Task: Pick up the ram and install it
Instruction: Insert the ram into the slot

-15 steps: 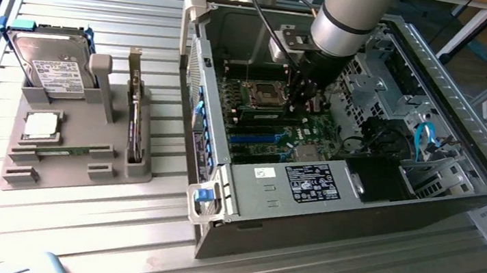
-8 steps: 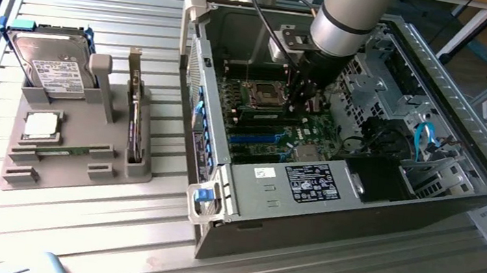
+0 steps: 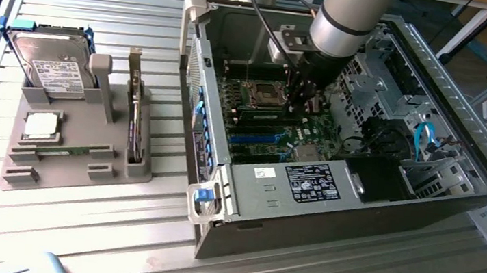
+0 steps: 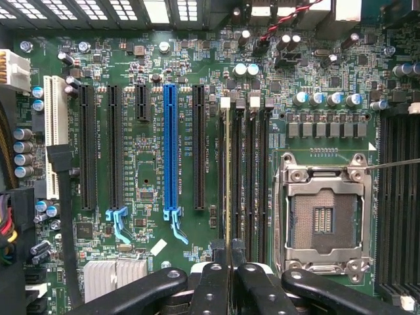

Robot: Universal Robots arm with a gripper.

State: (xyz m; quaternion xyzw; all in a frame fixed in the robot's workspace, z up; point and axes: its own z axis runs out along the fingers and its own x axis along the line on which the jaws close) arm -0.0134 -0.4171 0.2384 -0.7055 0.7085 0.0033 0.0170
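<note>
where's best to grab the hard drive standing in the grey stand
Grip the hard drive by its free upper part, from above, pinching its two broad faces. It stands on edge with its lower part sunk in the grey stand, so likely only the top is open to fingers.

We are reaching the single arm steeply down from above, its grey forearm tapering into the black wrist below it. We are pointing the gripper almost straight down. In the wrist view we are pressing the two black fingers nearly together, pinching the thin top edge of the ram between their tips.
</note>
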